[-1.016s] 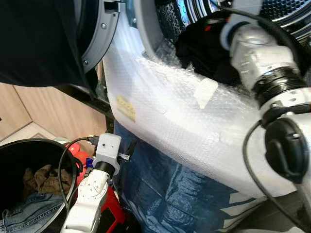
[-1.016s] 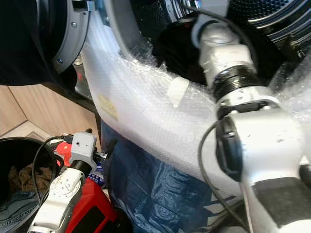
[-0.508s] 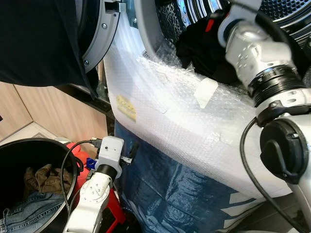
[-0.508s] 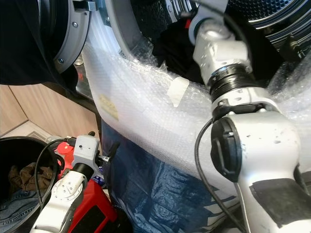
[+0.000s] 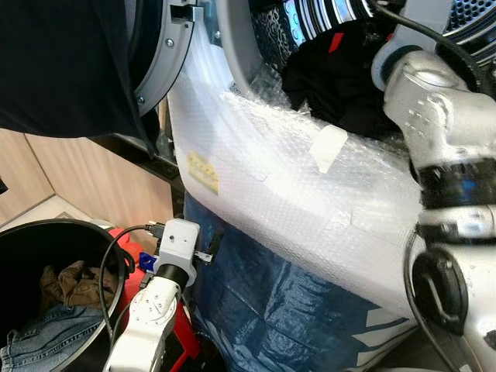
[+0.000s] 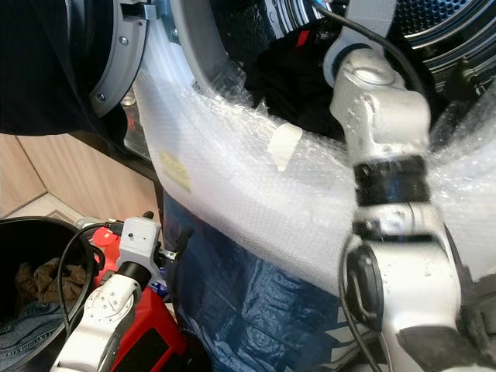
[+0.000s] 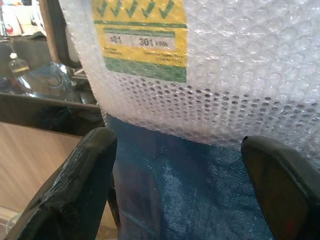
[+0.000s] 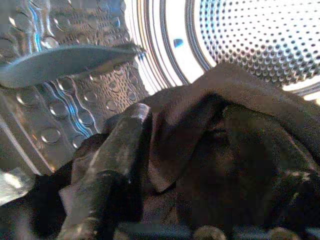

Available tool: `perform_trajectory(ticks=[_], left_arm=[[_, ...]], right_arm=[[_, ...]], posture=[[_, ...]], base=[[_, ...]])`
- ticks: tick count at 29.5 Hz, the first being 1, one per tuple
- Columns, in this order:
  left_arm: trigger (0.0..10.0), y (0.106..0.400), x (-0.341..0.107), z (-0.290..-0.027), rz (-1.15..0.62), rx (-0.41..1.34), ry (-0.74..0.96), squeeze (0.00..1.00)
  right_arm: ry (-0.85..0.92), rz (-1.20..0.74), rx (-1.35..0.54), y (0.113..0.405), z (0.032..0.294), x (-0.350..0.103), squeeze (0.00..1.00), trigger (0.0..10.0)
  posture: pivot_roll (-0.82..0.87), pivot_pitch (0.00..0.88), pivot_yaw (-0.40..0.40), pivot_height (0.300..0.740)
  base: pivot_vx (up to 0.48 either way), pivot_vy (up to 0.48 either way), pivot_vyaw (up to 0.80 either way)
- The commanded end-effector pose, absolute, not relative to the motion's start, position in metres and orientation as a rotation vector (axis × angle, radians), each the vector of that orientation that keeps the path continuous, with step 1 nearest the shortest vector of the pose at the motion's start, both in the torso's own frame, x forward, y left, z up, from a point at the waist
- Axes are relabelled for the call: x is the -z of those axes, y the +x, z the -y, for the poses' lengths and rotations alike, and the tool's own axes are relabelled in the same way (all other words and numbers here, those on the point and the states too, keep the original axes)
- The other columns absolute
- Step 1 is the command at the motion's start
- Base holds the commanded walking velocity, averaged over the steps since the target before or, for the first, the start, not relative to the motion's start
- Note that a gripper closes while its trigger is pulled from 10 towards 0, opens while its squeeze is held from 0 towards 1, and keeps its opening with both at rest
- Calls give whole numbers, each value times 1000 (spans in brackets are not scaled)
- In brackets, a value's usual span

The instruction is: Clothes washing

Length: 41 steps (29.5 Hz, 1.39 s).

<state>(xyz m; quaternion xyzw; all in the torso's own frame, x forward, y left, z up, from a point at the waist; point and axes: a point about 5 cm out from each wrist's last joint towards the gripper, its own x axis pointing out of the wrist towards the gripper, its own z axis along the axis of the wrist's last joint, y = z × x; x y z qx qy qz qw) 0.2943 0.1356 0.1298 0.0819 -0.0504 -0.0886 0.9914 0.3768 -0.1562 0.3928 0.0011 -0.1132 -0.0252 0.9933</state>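
Note:
The washer's front is wrapped in bubble wrap [image 5: 294, 178], and its door [image 5: 167, 54] stands swung wide. A dark garment [image 5: 333, 77] lies at the lip of the steel drum [image 8: 240, 50]. My right arm [image 5: 434, 116] reaches over the lip into the drum. In the right wrist view the right gripper [image 8: 210, 150] is open, and the dark garment [image 8: 225, 165] drapes over one finger [image 8: 110, 170] and fills the gap. My left gripper [image 7: 180, 185] hangs low and open, empty, a little short of the blue plastic sheet [image 5: 271, 310] below the wrap.
A black basket [image 5: 46, 240] at lower left holds jeans [image 5: 39, 345] and a brown cloth [image 5: 74, 283]. A red object [image 6: 147, 341] sits under my left arm. A large dark cloth [image 5: 62, 70] hangs at upper left. Wood panelling [image 5: 85, 178] lies behind.
My right arm has pushed deeper into the drum. The left arm has hardly moved.

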Motion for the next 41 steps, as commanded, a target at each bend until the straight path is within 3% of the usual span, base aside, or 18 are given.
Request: perform_trajectory(ticks=[1, 3, 4, 5, 6, 19, 26, 28, 31, 41], left_arm=[[10000, 293, -133, -134, 115, 189, 167, 0], [10000, 294, -133, -135, 115, 189, 168, 0], [10000, 294, -134, -135, 115, 190, 169, 0], [10000, 294, -134, -135, 114, 191, 170, 0], [10000, 294, -134, -136, 113, 191, 169, 0], [10000, 298, -135, -136, 108, 202, 173, 0], [10000, 298, -135, -132, 109, 211, 169, 0], [10000, 298, -136, -132, 114, 203, 168, 0], [10000, 298, -138, -134, 121, 193, 167, 0], [10000, 295, -135, -137, 113, 183, 167, 0]], right_arm=[[-25, 267, 55, 362, 166, -402, 1000, 10000], [-50, 270, 43, 353, 170, -403, 984, 10000], [-54, 268, 36, 349, 171, -402, 506, 10000], [-51, 264, 27, 343, 175, -402, 114, 10000], [-46, 260, 21, 340, 177, -401, 0, 10000], [-128, 247, -141, 309, 167, -383, 0, 10000], [-15, 159, -233, 322, 126, -360, 0, 10000], [14, 118, -278, 331, 103, -355, 0, 10000], [25, 138, -332, 330, 94, -359, 0, 10000], [186, 511, -750, 259, 95, -372, 0, 10000]], posture=[[34, 56, -114, 740], [28, 63, -112, 740], [20, 70, -107, 740], [20, 70, -107, 740], [8, 82, -102, 740], [-21, 108, -82, 740], [-12, 108, -95, 740], [4, 106, -102, 740], [13, 106, -108, 740], [-7, 119, -104, 740]], base=[[0, 0, 0], [0, 0, 0], [0, 0, 0], [0, 0, 0], [0, 0, 0], [0, 0, 0], [0, 0, 0], [0, 0, 0], [0, 0, 0], [0, 0, 0]])
